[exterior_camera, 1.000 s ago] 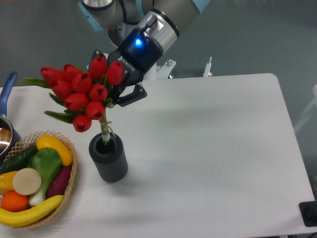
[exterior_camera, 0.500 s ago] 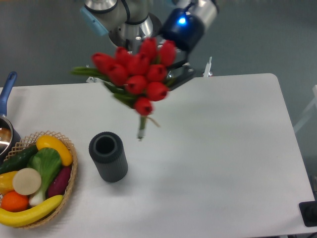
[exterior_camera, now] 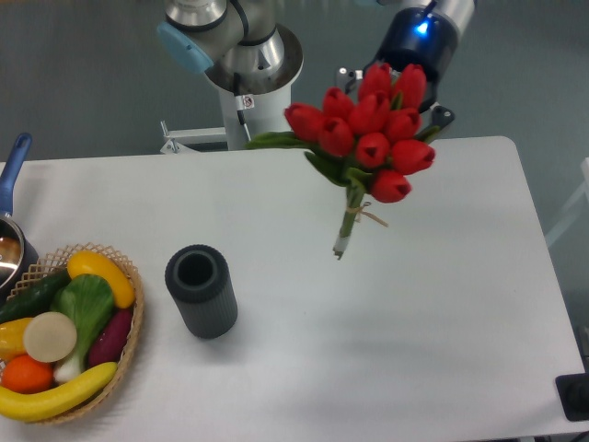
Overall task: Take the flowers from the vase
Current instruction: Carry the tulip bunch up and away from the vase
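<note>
The flowers (exterior_camera: 368, 129), a bunch of red tulip buds with green leaves and a tied stem, hang in the air above the right middle of the table. Their stem end (exterior_camera: 340, 244) points down, clear of the tabletop. My gripper (exterior_camera: 419, 109) is behind the buds, shut on the flowers, its fingers mostly hidden by the blooms. The vase (exterior_camera: 201, 290), a dark grey ribbed cylinder, stands upright and empty at the left middle of the table, well to the left of and below the bunch.
A wicker basket (exterior_camera: 129, 327) of mixed fruit and vegetables sits at the left front. A pot with a blue handle (exterior_camera: 13, 170) is at the left edge. The arm's base (exterior_camera: 244, 69) stands behind the table's back edge.
The gripper has carried the flowers up out of the vase and then to the right. The vase stayed in place and stands empty.
</note>
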`<state>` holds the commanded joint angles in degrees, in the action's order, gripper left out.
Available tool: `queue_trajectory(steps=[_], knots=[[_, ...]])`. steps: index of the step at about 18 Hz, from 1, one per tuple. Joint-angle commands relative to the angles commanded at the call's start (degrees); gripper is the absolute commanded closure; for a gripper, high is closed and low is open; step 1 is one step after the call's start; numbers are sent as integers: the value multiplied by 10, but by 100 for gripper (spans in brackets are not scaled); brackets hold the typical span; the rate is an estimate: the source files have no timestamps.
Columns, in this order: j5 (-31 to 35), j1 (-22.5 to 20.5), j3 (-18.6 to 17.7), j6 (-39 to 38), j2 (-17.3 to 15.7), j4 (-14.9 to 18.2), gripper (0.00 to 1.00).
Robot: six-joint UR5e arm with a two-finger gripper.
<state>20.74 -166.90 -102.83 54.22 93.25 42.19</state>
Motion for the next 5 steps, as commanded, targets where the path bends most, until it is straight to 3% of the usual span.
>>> queue_trajectory(steps=[5], knots=[[-1,-9,-11,22,5,0,61]])
